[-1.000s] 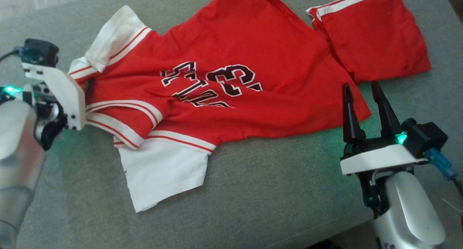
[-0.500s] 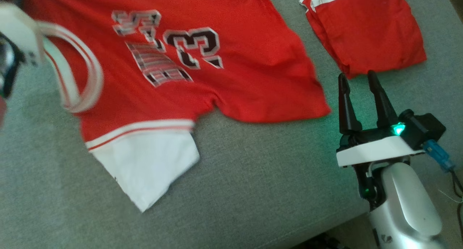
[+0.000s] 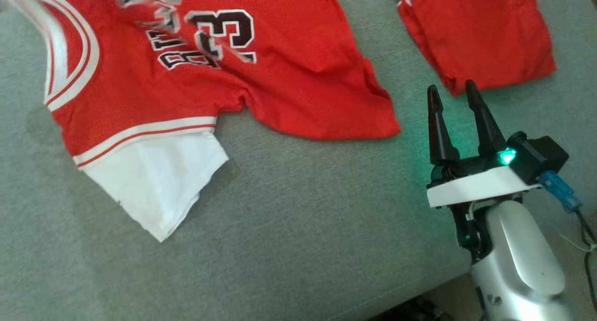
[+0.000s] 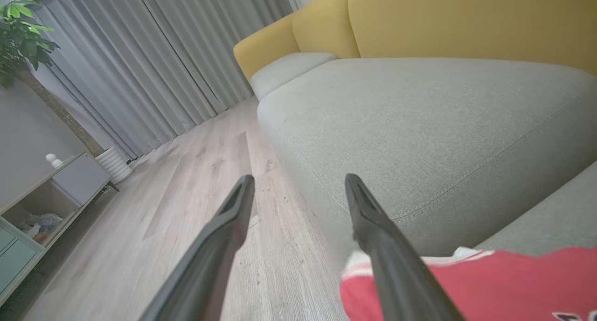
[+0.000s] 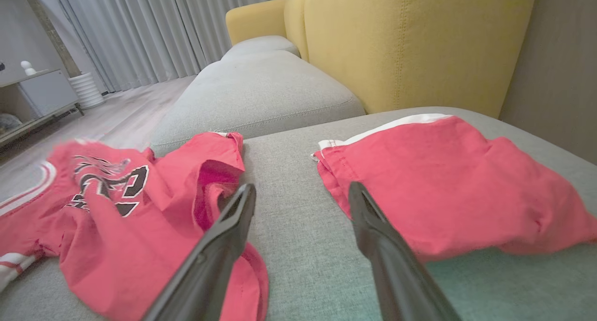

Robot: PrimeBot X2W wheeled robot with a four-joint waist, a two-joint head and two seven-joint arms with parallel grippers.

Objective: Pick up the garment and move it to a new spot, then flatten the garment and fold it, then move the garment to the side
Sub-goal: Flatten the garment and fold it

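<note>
Garment (image 3: 289, 69), bunched a second ago, now lies spread flatter, released; left jaws and right jaws both gape empty.

R end effector (image 3: 451, 87) sits lower right in my head cam, fingers pointing up and slightly left. They're spread apart, nothing btwn them. R forearm (image 3: 522, 265) is pale and angles up from the bottom edge, w/ the green LED (image 3: 507, 157) lit at the wrist. L end effector (image 4: 299, 178) on its own wrist cam: fingers wide too, gripping nothing.
</note>
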